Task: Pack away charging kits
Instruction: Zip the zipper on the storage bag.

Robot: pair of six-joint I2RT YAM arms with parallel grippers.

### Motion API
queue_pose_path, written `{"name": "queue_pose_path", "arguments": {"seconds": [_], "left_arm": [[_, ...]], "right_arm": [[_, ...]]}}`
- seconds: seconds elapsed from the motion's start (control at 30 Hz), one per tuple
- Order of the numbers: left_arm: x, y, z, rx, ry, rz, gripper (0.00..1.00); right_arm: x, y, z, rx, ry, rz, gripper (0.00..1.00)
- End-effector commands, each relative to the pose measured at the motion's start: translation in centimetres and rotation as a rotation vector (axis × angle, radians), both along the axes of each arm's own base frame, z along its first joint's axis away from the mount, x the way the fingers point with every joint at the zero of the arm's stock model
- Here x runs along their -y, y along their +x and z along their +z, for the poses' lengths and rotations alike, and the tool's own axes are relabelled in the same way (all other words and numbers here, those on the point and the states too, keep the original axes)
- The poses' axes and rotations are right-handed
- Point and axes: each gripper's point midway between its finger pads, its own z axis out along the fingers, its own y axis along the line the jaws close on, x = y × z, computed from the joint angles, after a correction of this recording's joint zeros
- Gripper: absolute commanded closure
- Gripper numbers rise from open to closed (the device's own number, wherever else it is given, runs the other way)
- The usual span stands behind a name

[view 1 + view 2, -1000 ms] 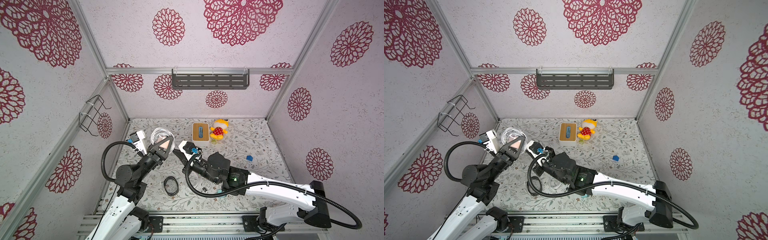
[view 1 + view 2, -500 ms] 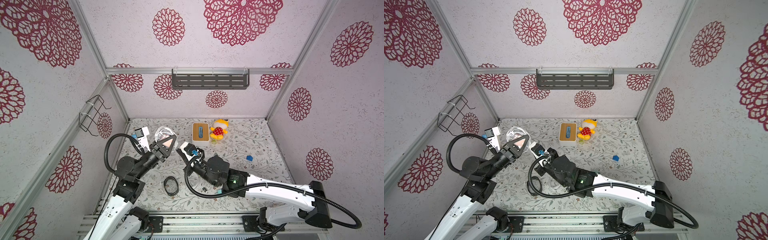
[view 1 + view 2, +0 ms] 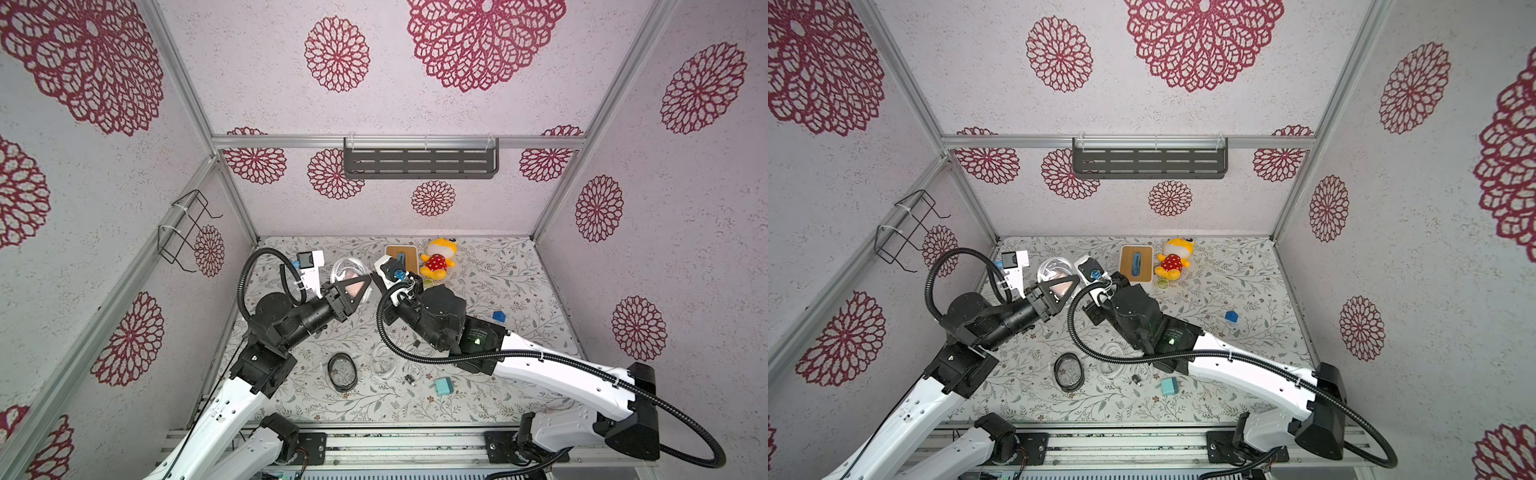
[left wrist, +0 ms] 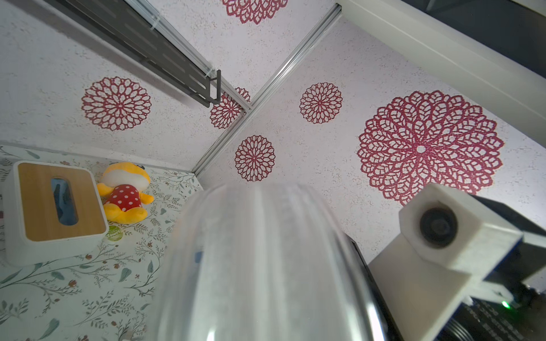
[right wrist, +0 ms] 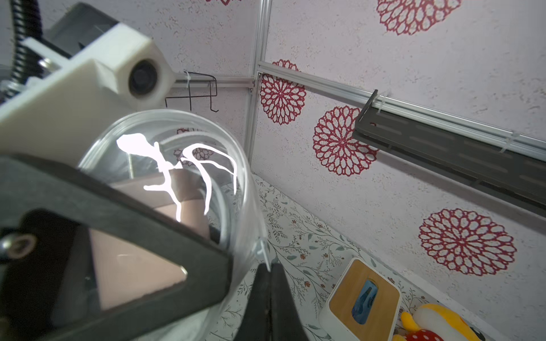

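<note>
My left gripper (image 3: 356, 287) is shut on a clear round container (image 3: 348, 269), held off the table at the back left. Inside lie a pale pink adapter (image 5: 184, 203) and a coil of white cable (image 5: 206, 165). The container's wall fills the lower middle of the left wrist view (image 4: 260, 265). One black left finger (image 5: 124, 218) presses on its side. My right gripper (image 5: 269, 267) is shut, its tips against the container's lower rim (image 3: 374, 281). A teal adapter (image 3: 444, 386) (image 3: 1169, 387) and a loose white cable (image 3: 384, 365) (image 3: 1113, 365) lie on the table near the front.
A black ring (image 3: 342, 372) lies front left of the cable. A dark blue block (image 3: 498, 316) sits to the right. At the back stand a white box with a wooden lid (image 3: 409, 254) and a yellow plush toy (image 3: 438, 259). Small dark bits (image 3: 409, 378) lie near the cable.
The left gripper has carried the container a little to the right. The right gripper has shifted toward the back beside it and stays shut.
</note>
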Motion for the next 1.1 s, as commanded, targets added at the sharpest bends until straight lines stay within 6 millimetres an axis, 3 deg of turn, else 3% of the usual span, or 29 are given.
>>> {"name": "queue_pose_path", "arguments": {"seconds": [0.0,0.2,0.43,0.67,0.87,1.07], "left_arm": [[1.6,-1.3,-1.1,-0.025,0.069,-0.098,1.0],[4.6,-2.7,-2.4,-0.028,0.147,-0.261,0.96],[4.1,-2.0,-2.7,-0.001,0.165,-0.209,0.65],[3.1,-2.4,0.3,0.138,0.077,-0.152,0.28],[2.6,-2.5,2.6,0.275,-0.096,-0.131,0.15],[1.8,-2.2,2.9,0.38,-0.218,-0.068,0.12]], "right_arm": [[2.7,2.3,4.7,0.055,0.121,-0.098,1.0],[2.5,2.0,5.1,0.05,0.132,-0.045,1.0],[2.9,0.8,4.8,0.008,0.236,0.01,1.0],[3.4,-0.5,5.2,-0.037,0.392,0.074,1.0],[3.4,-1.7,5.3,-0.124,0.588,0.168,1.0],[2.9,-3.1,6.1,-0.184,0.765,0.281,1.0]]}}
